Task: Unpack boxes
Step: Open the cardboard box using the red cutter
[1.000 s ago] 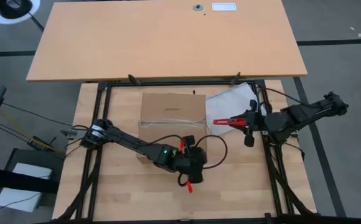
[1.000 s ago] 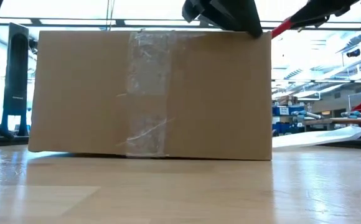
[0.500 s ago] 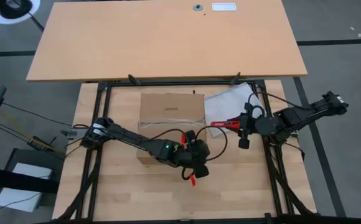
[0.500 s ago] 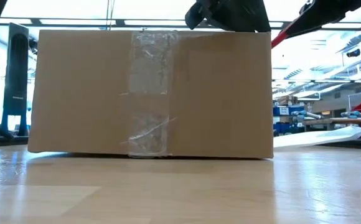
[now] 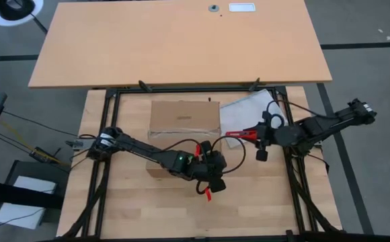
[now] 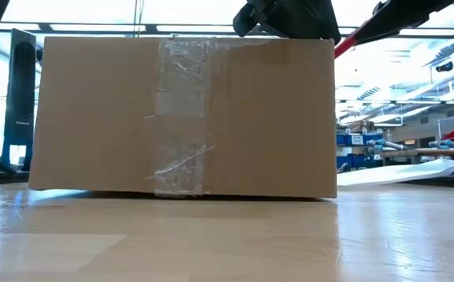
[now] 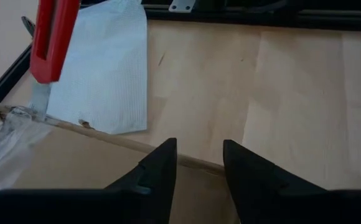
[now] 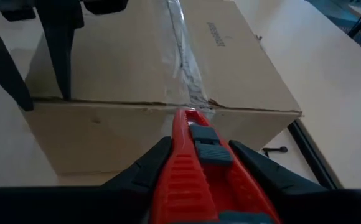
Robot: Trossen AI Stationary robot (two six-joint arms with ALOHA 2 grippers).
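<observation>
Cutter (image 5: 239, 134) right of box (image 5: 185, 121)

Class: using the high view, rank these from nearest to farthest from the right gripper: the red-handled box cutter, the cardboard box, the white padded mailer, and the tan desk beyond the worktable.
1. Red-handled box cutter: held in the right gripper.
2. White padded mailer: just behind it.
3. Cardboard box: to its left, at the blade's tip.
4. Tan desk: across the far side.

Mailer and box are nearly tied.

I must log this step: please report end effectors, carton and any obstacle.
Right end effector shut on box cutter, tip at carton tape seam. Left end effector open over carton top. Nothing blocking.
</observation>
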